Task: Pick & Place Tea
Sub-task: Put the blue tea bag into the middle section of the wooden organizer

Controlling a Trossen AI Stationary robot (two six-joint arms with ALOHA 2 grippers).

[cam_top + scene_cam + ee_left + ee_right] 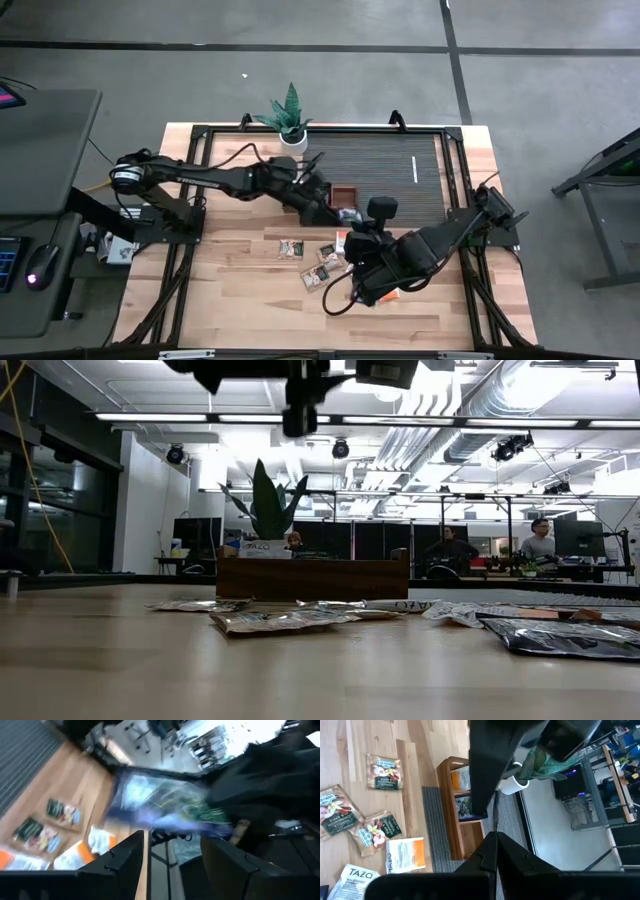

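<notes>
Lying flat on the worktop (230, 290), tea sachets (290, 248) look light, thin, slippery; pinch an edge. Left fingers (125, 865) apart, right fingers (492, 850) together.

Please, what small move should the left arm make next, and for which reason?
Probably move the left gripper a little toward the right one's sachet to take it. It is above the tray's end, jaws apart, and a bluish sachet shows just beyond its fingers, seemingly carried; the right gripper is shut on it.
</notes>
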